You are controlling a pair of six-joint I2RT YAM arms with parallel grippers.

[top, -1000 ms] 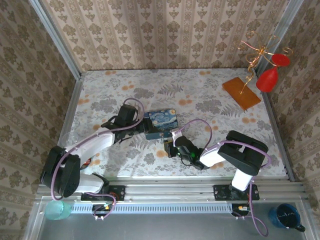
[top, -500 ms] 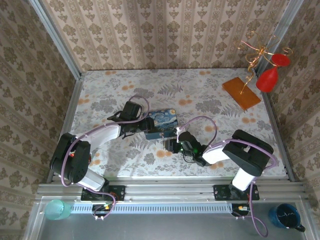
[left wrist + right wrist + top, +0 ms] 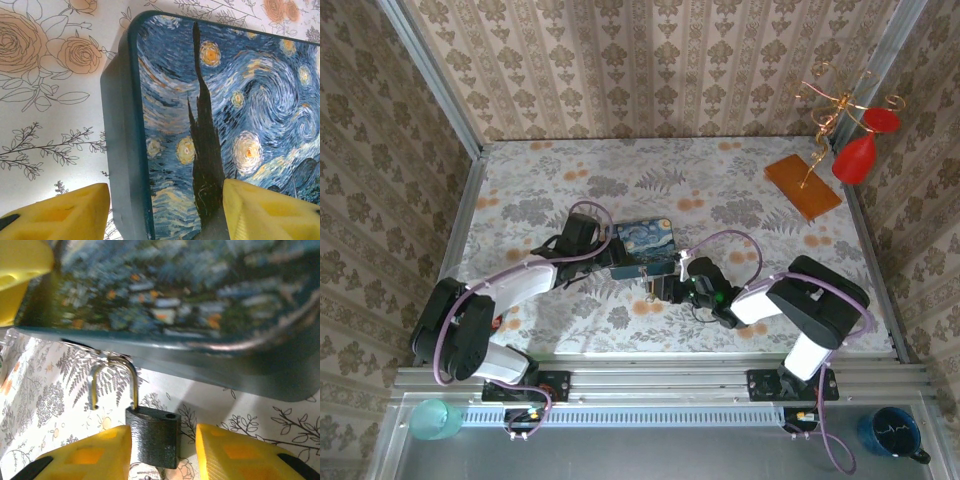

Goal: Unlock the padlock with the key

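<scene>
The padlock (image 3: 152,437) has a black body and a thin silvery shackle (image 3: 112,382) that stands open. One shackle leg is out of its hole, and the loop hangs from the latch on the blue starry box (image 3: 200,295). My right gripper (image 3: 162,440) is open around the body: the left finger (image 3: 95,455) is against it and the right finger (image 3: 240,455) stands apart. The key is hidden under the body. From above, the padlock (image 3: 649,287) lies in front of the box (image 3: 645,243), by the right gripper (image 3: 663,290). My left gripper (image 3: 165,192) stands open over the box's left corner (image 3: 130,150).
An orange board (image 3: 803,185) with a gold wire stand and red ornaments (image 3: 855,155) sits at the back right. Patterned walls close in the floral table (image 3: 540,170) on three sides. A teal cup (image 3: 430,418) and a dark blue mug (image 3: 892,432) stand below the front rail.
My right gripper has opened and slid slightly right along the box's front. The left gripper narrowed a little over the box's corner and its arm shifted.
</scene>
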